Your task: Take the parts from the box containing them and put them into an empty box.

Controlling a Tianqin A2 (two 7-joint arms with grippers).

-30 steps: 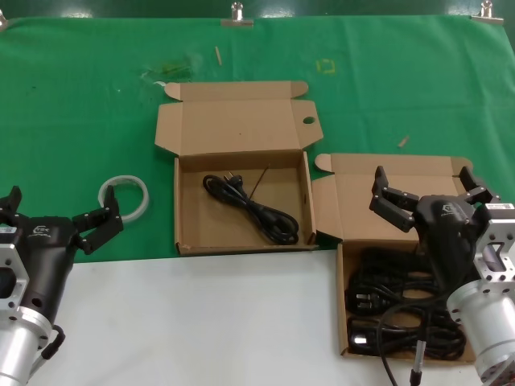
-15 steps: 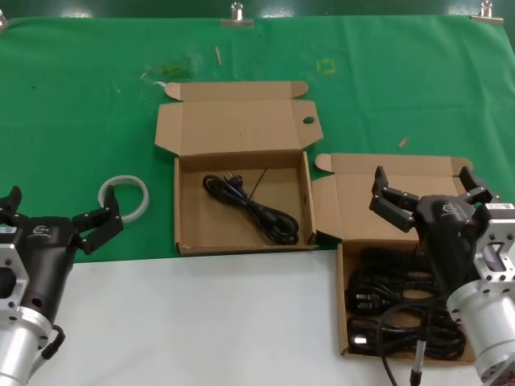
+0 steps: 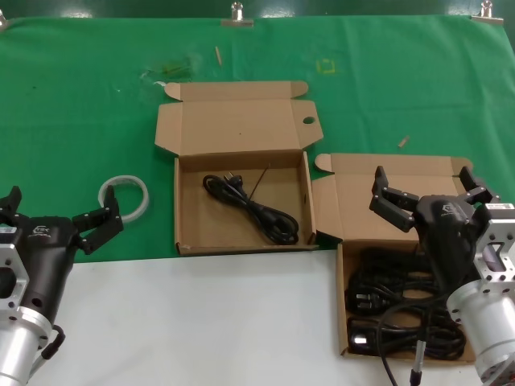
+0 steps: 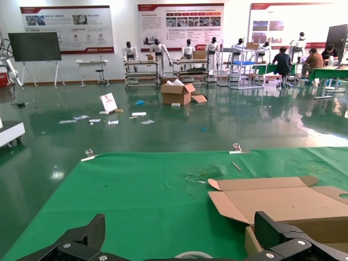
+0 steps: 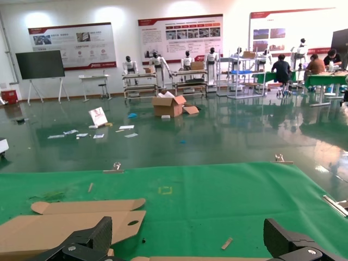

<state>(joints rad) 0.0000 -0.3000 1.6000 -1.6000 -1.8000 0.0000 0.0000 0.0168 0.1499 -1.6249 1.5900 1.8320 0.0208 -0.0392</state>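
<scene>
The full box (image 3: 342, 310) stands at the right front, lid up, with several black power cords (image 3: 394, 310) piled in it. My right gripper (image 3: 422, 189) hangs open and empty over its open lid, beyond the cords. The other box (image 3: 241, 240) stands in the middle, lid open, with one coiled black cord (image 3: 251, 207) on its floor. My left gripper (image 3: 60, 207) is open and empty at the front left, well clear of both boxes. The left wrist view shows the middle box's lid (image 4: 283, 202) at the right. The right wrist view shows that lid (image 5: 65, 223) too.
A white tape ring (image 3: 125, 197) lies on the green cloth just beyond my left gripper. The bare white tabletop (image 3: 201, 322) runs along the front. Small scraps (image 3: 403, 141) lie on the cloth, and metal clips (image 3: 236, 12) hold its far edge.
</scene>
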